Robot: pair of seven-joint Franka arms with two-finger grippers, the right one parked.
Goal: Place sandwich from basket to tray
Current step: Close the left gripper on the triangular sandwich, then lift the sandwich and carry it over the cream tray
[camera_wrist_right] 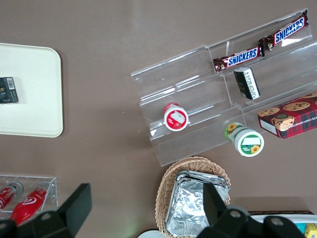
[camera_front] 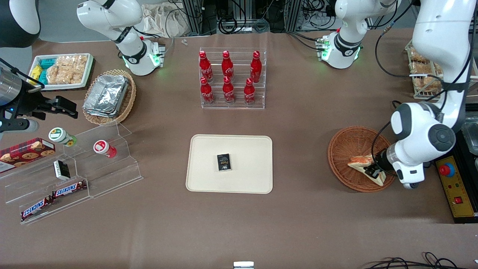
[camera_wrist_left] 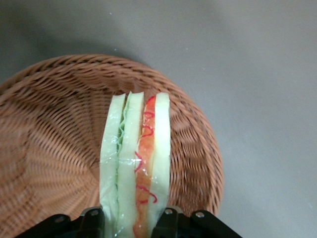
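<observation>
Front view shows the left arm bent low over the basket (camera_front: 341, 149), its gripper (camera_front: 374, 172) at about five o'clock inside the rim, fingers (camera_wrist_left: 92, 220) clamped on the sandwich (camera_front: 364, 164). The tray (camera_front: 246, 149) lies mid-table, holding a small black box (camera_front: 224, 163).

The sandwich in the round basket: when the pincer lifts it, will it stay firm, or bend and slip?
The sandwich is soft bread layers, so it probably squashes where the pincer clamps it. Its clear wrap looks glossy, so it may slip. Held near its middle over the basket, the free ends might sag a little; it is likely light.
</observation>
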